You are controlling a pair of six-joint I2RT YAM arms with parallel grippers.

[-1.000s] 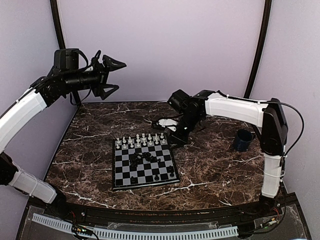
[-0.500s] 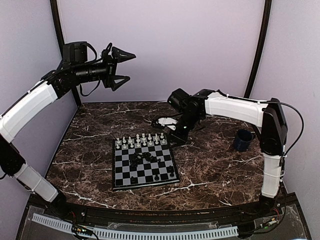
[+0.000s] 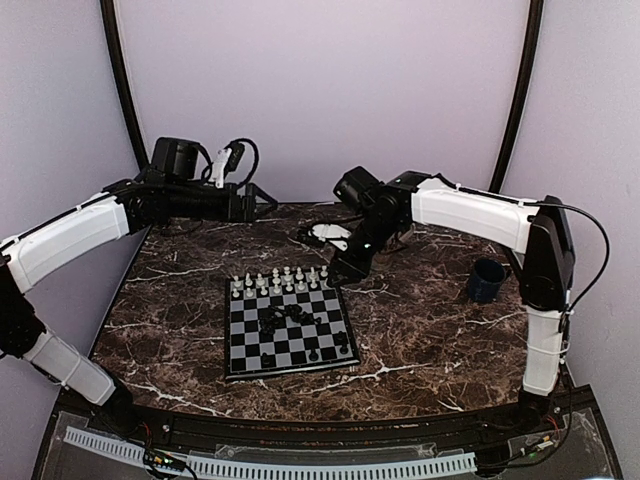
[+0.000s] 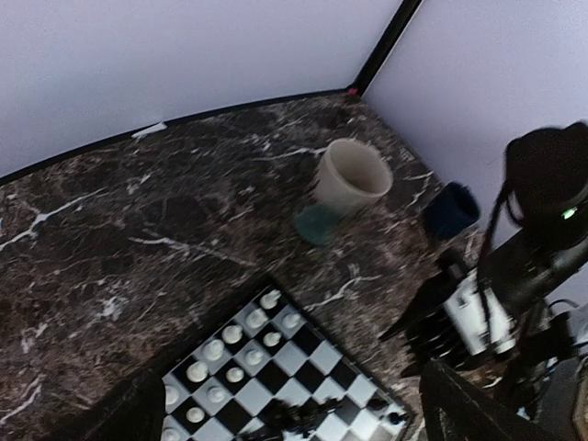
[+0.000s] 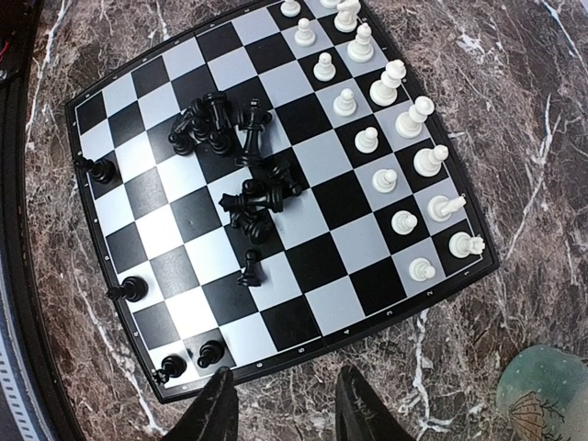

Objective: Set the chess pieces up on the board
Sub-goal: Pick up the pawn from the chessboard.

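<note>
Back: the back wall (image 3: 320, 90) was a plain pale lavender panel, evenly lit.
Sides: the side walls (image 3: 50, 100) were the same lavender, closing in left and right.
Corners: thin black corner posts (image 3: 520, 90) ran up where the walls met.
Furniture: the marble tabletop (image 3: 430, 330) was dark brown with white veins.
Near edge: a white slotted strip (image 3: 300, 466) lay along the table's front.
Light: soft and diffuse, with faint shadows.

A robot lab booth is showing here: a left arm (image 3: 70, 235) and a right arm (image 3: 470, 215) are sitting bolted at the near edge of a dark marble table (image 3: 440, 340), with plain lilac walls (image 3: 330, 90) and black poles (image 3: 520, 90) closing it in.
</note>
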